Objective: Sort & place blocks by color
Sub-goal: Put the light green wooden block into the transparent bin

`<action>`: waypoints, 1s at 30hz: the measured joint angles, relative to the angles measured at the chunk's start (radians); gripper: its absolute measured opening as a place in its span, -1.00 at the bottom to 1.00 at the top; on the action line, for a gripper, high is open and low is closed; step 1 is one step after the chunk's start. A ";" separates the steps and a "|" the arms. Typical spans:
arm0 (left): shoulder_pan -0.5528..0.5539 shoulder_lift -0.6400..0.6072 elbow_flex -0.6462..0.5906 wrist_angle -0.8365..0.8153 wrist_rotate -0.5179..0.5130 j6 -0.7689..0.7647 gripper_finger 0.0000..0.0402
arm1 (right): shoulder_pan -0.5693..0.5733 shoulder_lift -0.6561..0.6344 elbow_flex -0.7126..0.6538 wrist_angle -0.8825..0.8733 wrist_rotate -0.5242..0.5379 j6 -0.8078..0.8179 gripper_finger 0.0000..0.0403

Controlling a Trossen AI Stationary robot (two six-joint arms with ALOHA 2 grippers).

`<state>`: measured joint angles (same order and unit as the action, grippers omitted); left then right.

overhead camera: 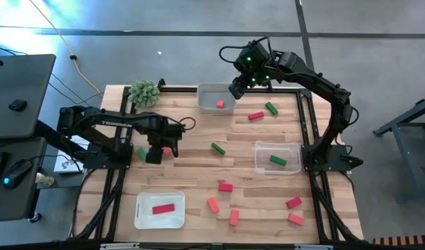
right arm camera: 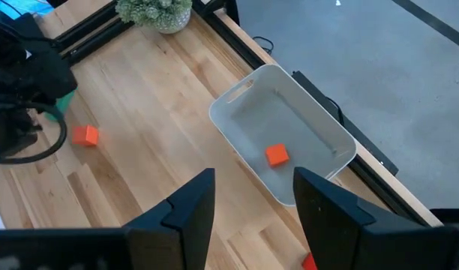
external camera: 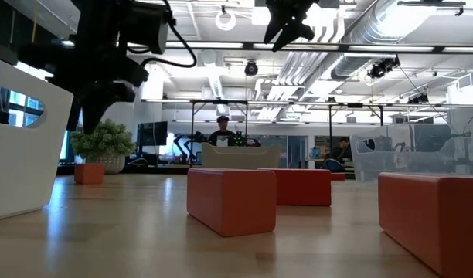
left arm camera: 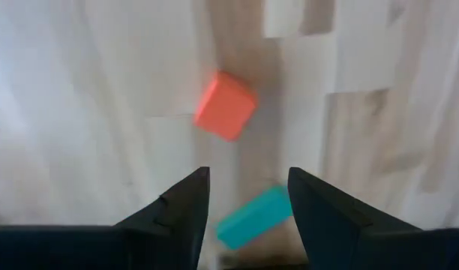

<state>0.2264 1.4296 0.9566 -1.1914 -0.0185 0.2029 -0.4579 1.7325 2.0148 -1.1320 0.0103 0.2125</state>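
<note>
Lying scattered across the bench (overhead camera: 192, 132), the blocks sit mostly loose: an orange block (left arm camera: 225, 106) and a green block (left arm camera: 253, 217) lie just below the left tool (left arm camera: 246, 214), whose fingers are spread, empty, above the bench's left side. One orange block (right arm camera: 277, 154) rests inside the grey tray (right arm camera: 319, 124) at the far edge. The right tool (right arm camera: 252, 206) hovers above that tray, fingers spread, holding nothing. A red block (overhead camera: 162, 208) lies in the white tray (overhead camera: 144, 217); a green block (overhead camera: 278, 160) lies in the clear tray (overhead camera: 262, 154).

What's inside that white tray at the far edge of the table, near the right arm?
One small orange block lies in the white tray; the rest of its floor shows bare. The right gripper hovers open beside it, covering nothing inside.
</note>
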 joint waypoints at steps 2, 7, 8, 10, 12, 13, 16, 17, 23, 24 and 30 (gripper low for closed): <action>0.019 0.000 -0.009 -0.039 -0.036 0.067 -0.15 | 0.007 0.000 0.000 0.000 0.003 -0.003 -0.16; 0.050 0.000 -0.068 -0.126 -0.069 0.276 -0.15 | 0.025 0.000 0.000 0.000 0.003 -0.010 -0.16; 0.050 0.000 -0.080 -0.133 -0.076 0.308 -0.15 | 0.029 0.000 0.000 0.000 0.003 -0.011 -0.16; 0.050 0.000 -0.105 -0.138 -0.080 0.358 -0.15 | 0.031 0.000 0.000 0.000 0.002 -0.017 -0.16; 0.047 0.000 -0.128 -0.138 -0.079 0.390 -0.15 | 0.034 0.000 0.000 0.000 0.004 -0.032 -0.16; 0.043 0.000 -0.136 -0.138 -0.079 0.398 -0.15 | 0.035 0.000 0.000 0.000 0.006 -0.037 -0.16; 0.024 0.000 -0.156 -0.133 -0.078 0.403 -0.15 | 0.035 0.000 0.000 0.000 0.012 -0.038 -0.16; 0.016 0.000 -0.162 -0.128 -0.075 0.403 -0.15 | 0.035 0.000 0.000 0.000 0.012 -0.038 -0.16; -0.040 0.000 -0.200 -0.115 -0.072 0.420 -0.15 | 0.035 0.000 0.000 0.000 0.012 -0.041 -0.16; -0.048 0.000 -0.203 -0.102 -0.071 0.413 -0.15 | 0.035 0.000 0.000 0.000 0.012 -0.042 -0.16; -0.081 0.022 -0.205 -0.028 -0.064 0.392 -0.15 | 0.035 0.000 0.000 0.000 0.012 -0.042 -0.16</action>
<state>0.1458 1.4511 0.7513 -1.2189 -0.0822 0.5945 -0.4232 1.7325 2.0148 -1.1320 0.0227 0.1708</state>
